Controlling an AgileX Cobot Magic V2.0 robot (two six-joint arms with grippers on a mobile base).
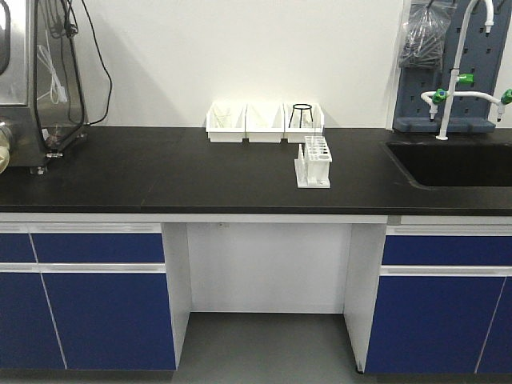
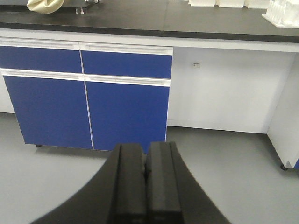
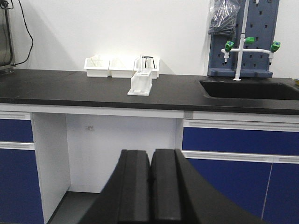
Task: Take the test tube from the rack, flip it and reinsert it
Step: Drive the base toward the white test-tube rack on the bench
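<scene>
Both grippers were pressed shut on nothing, right gripper (image 3: 152,186) and left gripper (image 2: 145,186) low, below the counter (image 3: 70,88) edge. The rack (image 3: 140,84) stood well ahead, above and slightly left of the right one, its tube too faint to pick out, so by my read pull, flip and reinsert were all left to do. There was bare top around the rack, bins (image 3: 121,67) just behind it, and the sink (image 3: 247,88) well off right.
</scene>
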